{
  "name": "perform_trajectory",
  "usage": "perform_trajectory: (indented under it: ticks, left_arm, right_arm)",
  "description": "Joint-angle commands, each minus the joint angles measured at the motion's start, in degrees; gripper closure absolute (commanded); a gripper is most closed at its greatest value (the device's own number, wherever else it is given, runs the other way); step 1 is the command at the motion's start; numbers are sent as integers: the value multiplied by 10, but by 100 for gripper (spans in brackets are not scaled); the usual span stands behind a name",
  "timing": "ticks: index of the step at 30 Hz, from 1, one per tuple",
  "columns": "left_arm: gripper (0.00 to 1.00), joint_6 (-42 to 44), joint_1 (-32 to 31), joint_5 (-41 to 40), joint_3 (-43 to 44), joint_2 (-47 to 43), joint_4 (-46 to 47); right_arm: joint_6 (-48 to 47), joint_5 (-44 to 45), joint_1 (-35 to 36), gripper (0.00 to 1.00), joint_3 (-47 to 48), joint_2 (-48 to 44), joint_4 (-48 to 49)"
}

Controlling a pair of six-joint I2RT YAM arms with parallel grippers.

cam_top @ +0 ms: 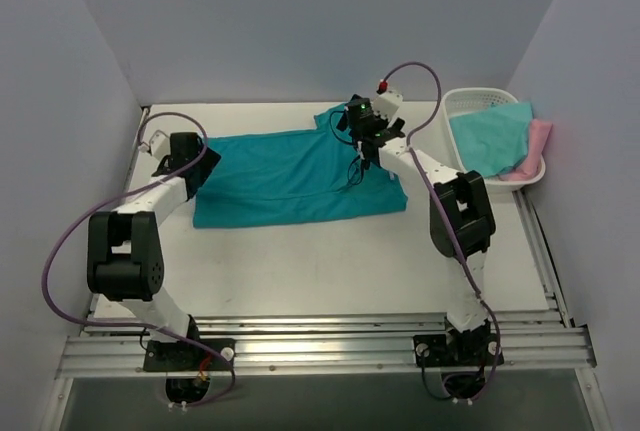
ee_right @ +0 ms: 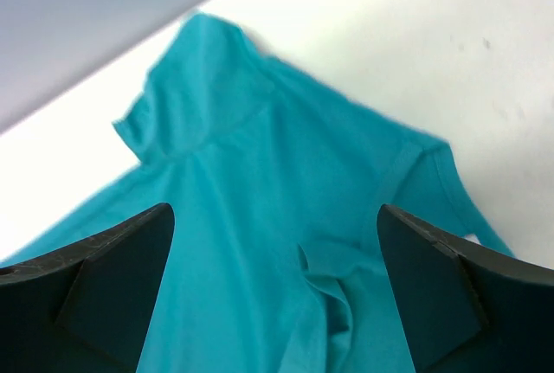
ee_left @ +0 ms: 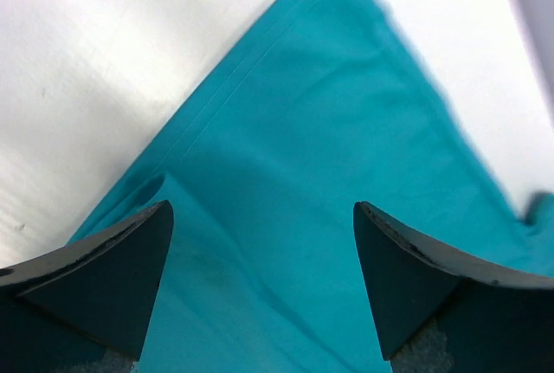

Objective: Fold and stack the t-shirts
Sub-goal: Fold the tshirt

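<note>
Three t-shirts are in view, and only one of them lies on the table [cam_top: 320, 271]. The deep teal tee [cam_top: 290, 176] is spread flat across the far half of the white top. It runs lengthwise from left to right as a rough rectangle. Its right end is less tidy (a flap of cloth sticks out there toward the back wall). The lighter aqua tee [cam_top: 490, 131] and the pale pink tee [cam_top: 540, 141] sit together in the white basket [cam_top: 465, 96] at the far right corner. The aqua one is on top, and the pink one shows at the right side beneath it. The basket stands apart from the teal tee.

The left gripper [cam_top: 160, 146] hangs at the left end of the teal tee. Its wrist camera shows both dark fingers [ee_left: 112, 269] spread wide with nothing caught between them. The cloth lies below, and a stitched hem runs diagonally against the bare table.

The right gripper [cam_top: 365, 141] hangs over the right end of the same tee, near the back edge of the cloth. Its fingers [ee_right: 104, 278] also stand wide apart and hold nothing. Beneath them a short sleeve fans out toward the wall, and a small ridge of cloth rises between the two fingers.

Whether either set of fingertips touches the cloth cannot be told from these views.
</note>
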Motion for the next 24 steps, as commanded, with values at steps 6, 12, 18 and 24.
perform_trajectory:
  ticks: [6,12,18,24]
  left_arm:
    - [6,64,54,61,139,13,52]
    - [6,61,81,143,217,140,109]
    - [4,51,83,190,242,206,153]
    - [4,63,84,188,266,243,159]
  right_arm:
    - [-75,-109,-57,0,107,12,43]
    - [-81,-237,-109,0,207,122,70]
    - [-75,-332,-141,0,354,258,69]
    - [-78,-365,-147,0,404,333,106]
